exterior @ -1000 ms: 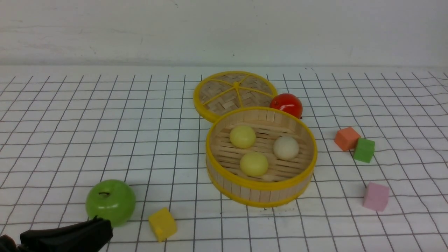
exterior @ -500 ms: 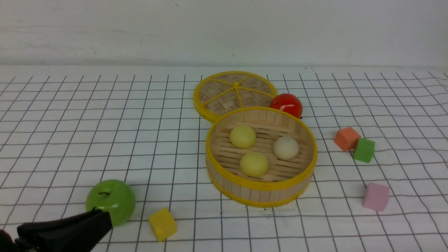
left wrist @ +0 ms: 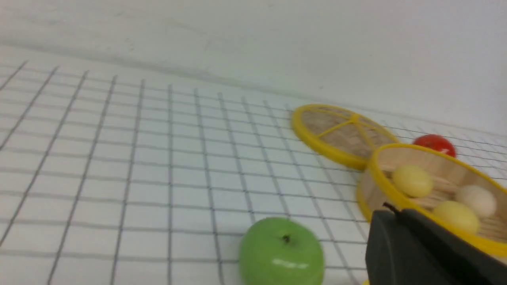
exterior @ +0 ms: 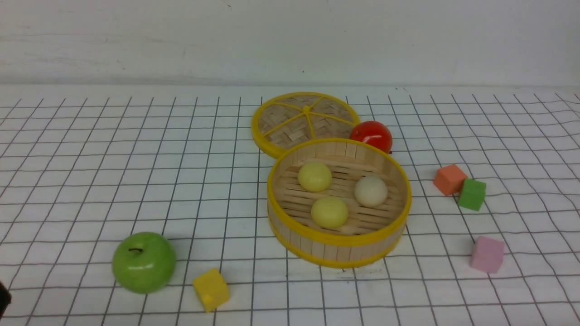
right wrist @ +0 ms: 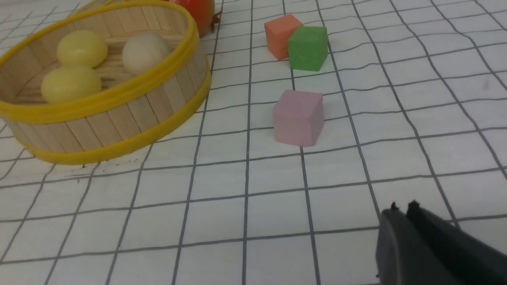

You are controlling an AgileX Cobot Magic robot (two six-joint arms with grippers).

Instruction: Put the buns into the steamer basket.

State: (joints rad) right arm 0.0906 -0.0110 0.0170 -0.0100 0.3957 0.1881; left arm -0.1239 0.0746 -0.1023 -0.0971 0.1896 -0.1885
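A plain pale wall [exterior: 290, 43] stands behind a white counter [exterior: 149, 181] marked with a grid of thin dark lines. Near the middle of the counter, the round steamer basket [exterior: 340, 249] sits upright and uncovered, with yellow rims and a slatted floor. All three buns lie inside it: a pale yellow bun [exterior: 315, 177] toward the back left, a second yellow bun [exterior: 329, 212] toward the front, and a cream bun [exterior: 370, 191] on the right. Behind the basket and a little to its left is the flat woven lid [exterior: 294, 124], edged and spoked in yellow. A shiny red fruit [exterior: 372, 136] is behind the basket, just right of the lid.

To the right are an orange block [exterior: 450, 179] and a green block [exterior: 472, 194] close together, with a pink block [exterior: 487, 254] nearer the front. At the front left, a green apple [exterior: 144, 262] rests near a yellow block [exterior: 211, 290].

In its wrist view, the left hand [left wrist: 392, 208] is closed and holds nothing. The right hand [right wrist: 404, 206] shows dark fingertips close together over the counter; whether they are open or closed, I cannot tell
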